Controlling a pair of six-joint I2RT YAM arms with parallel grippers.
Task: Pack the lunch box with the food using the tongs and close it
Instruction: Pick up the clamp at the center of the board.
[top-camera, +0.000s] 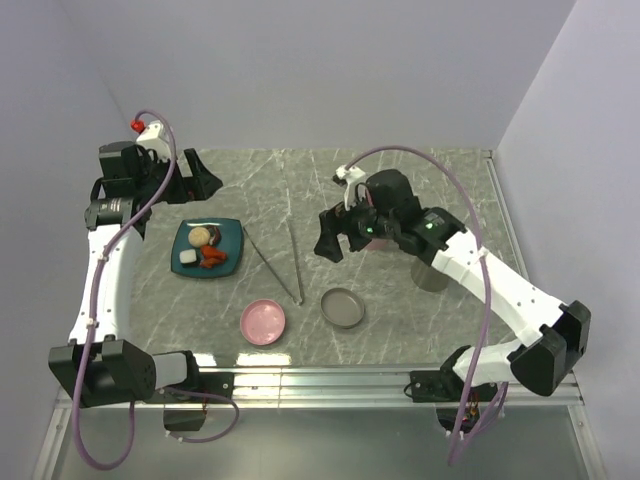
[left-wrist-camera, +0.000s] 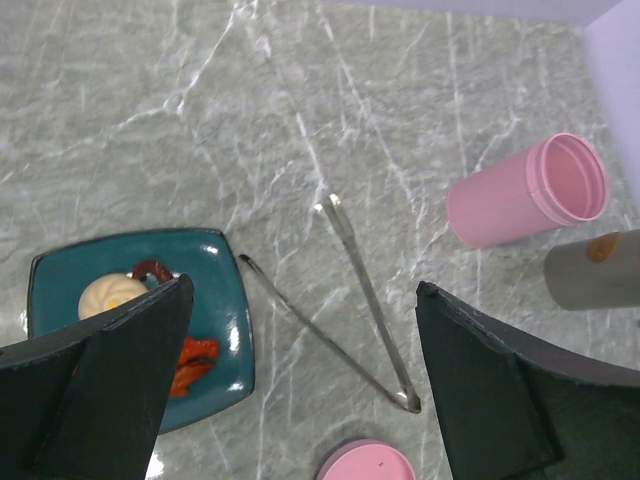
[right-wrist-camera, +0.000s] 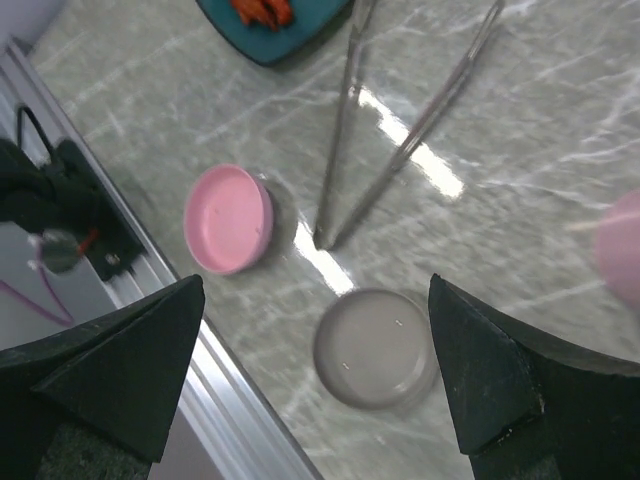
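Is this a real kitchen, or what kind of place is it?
Probably a robot lab, not a kitchen: a left arm and right arm bolted to one table, plain walls boxing it in, and a plate of food with tongs laid out.

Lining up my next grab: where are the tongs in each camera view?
Top external: tongs mid-table, right of the plate, joined end toward the arm bases.
Left wrist: centre, joined end lower right.
Right wrist: top centre, joined end pointing down.
Shared landmark: pink lid beside the joined end.
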